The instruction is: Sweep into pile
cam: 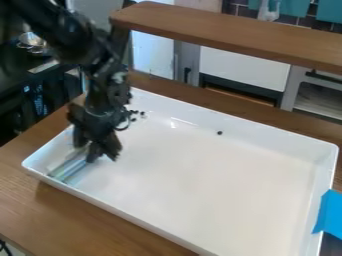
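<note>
Since most of the small dark bits (134,113) sit loosely bunched by the far wall of the white rectangular tray (220,190), we'd call this partly done. One round dark bit (220,133) lies well apart to the right, so we've got that to bring in and the bunch to tighten. Our black gripper (91,153) is over the striped, translucent strip-like thing (67,169) at the tray's left end; can't tell if it's pinching it, tbh.
</note>
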Available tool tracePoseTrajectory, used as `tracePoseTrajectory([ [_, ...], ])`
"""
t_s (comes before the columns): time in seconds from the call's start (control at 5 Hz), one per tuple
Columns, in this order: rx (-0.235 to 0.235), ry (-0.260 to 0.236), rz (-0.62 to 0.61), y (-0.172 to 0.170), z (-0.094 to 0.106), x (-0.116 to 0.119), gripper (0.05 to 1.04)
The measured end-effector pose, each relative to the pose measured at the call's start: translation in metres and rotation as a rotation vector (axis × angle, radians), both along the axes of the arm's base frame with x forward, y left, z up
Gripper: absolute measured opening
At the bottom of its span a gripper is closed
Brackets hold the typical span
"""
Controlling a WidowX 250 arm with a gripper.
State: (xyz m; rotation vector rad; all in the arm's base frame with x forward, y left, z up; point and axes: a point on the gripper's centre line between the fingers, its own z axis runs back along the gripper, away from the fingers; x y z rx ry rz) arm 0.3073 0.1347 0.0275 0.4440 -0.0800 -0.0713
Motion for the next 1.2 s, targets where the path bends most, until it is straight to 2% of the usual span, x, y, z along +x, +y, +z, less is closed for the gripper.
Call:
tracePoseTrajectory([
  [0.2,0.027,-0.012,-0.013,0.014,0.0,0.001,0.369],
  [0.4,-0.034,-0.007,-0.005,0.011,0.0,0.001,0.369],
  [0.6,-0.189,-0.024,0.039,-0.017,0.013,0.005,0.369],
  [0.8,-0.347,-0.084,0.076,-0.061,0.034,0.032,0.369],
  [1.0,-0.436,-0.103,0.07,-0.109,0.053,0.05,0.369],
  [1.2,-0.496,-0.074,0.049,-0.154,0.052,0.068,0.369],
])
